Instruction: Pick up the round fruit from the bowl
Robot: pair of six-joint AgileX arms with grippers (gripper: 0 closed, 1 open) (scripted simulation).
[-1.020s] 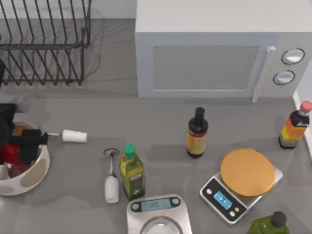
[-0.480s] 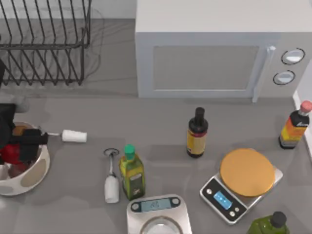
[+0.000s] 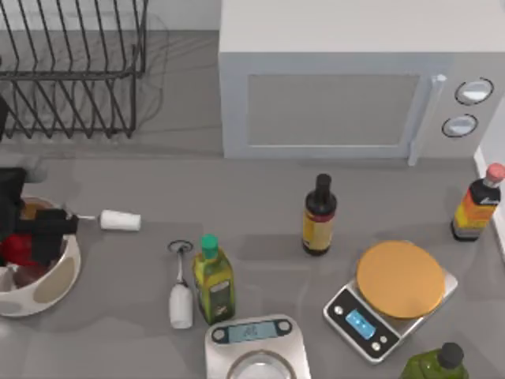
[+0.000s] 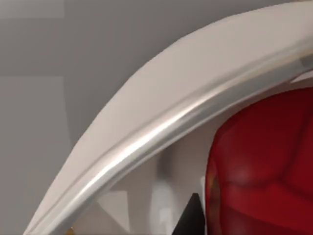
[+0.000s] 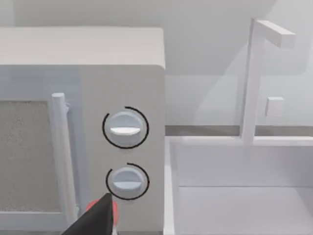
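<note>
Red round fruit (image 3: 14, 249) beneath left hand (image 3: 35, 237)

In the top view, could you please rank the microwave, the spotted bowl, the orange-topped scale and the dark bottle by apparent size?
1. Microwave
2. Orange-topped scale
3. Bowl, partly hidden by the left gripper, so its place against the scale is unsure
4. Dark bottle

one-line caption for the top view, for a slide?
Left gripper down in the spotted bowl at the red round fruit, table's left edge.
</note>
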